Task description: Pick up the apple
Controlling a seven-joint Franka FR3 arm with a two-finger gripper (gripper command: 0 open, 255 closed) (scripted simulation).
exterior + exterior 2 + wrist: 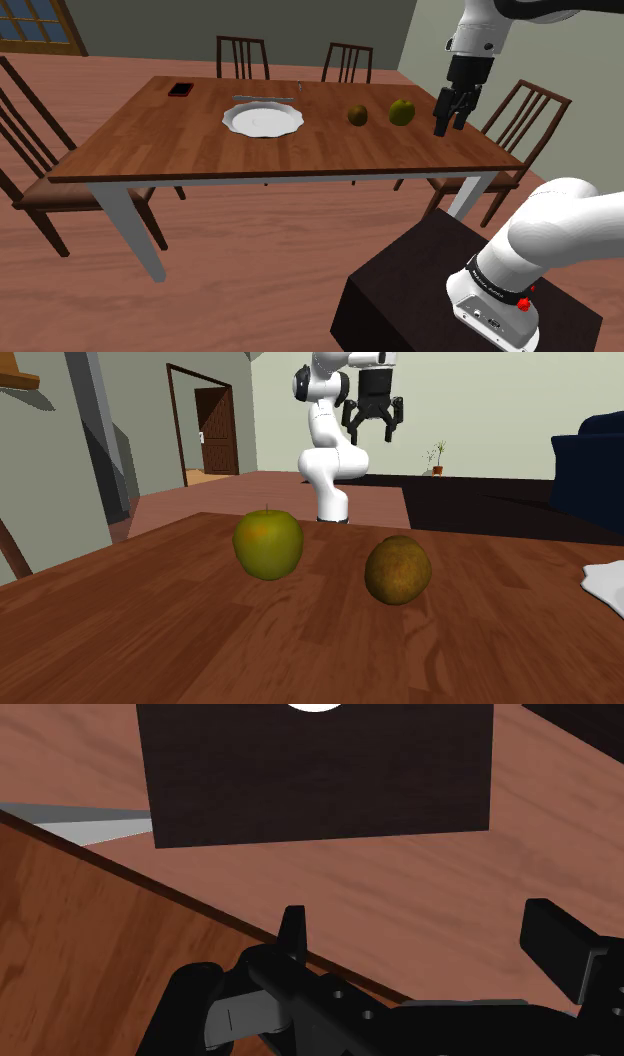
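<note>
Black claw (450,129) gapes wide, empty, near the apple (402,111).

Flat, even, moderately bright light filled the room. The apple (268,544) was lighter on top and darker beneath. The white arm (560,225) shaded to grey on its underside, and the stand (320,774) looked very dark.

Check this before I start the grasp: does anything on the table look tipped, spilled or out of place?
Nothing stands out. The apple sits upright on the table, apart from the brown fruit; the white plate lies flat. The open gripper hangs above the table's edge.
</note>
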